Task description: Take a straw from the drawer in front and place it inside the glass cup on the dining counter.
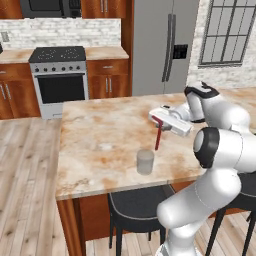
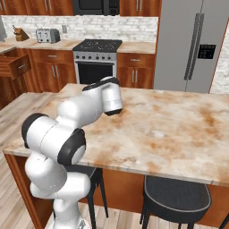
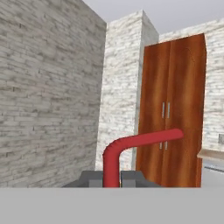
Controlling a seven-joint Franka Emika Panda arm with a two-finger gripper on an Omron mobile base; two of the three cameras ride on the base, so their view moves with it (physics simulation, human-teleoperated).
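My gripper (image 1: 156, 119) is shut on the top of the red straw (image 1: 158, 134) and holds it over the dining counter (image 1: 100, 125). The straw hangs nearly upright. Its lower end is a little above and just right of the glass cup (image 1: 145, 161), which stands near the counter's front edge. In the hand view the straw (image 3: 131, 142) rises between my fingertips (image 3: 90, 177) and bends off to the right, with my gripper (image 3: 111, 179) shut on it. The wooden drawer (image 2: 13, 65) stands pulled open at the far left. My arm hides the cup in the right base view.
Dark stools (image 1: 137, 205) (image 2: 176, 192) are tucked under the counter's near edge. A stove (image 1: 57, 80) and a steel fridge (image 1: 162, 45) stand along the back wall. A brick wall (image 3: 48, 87) and tall wooden cabinet doors (image 3: 175, 109) lie ahead of the hand.
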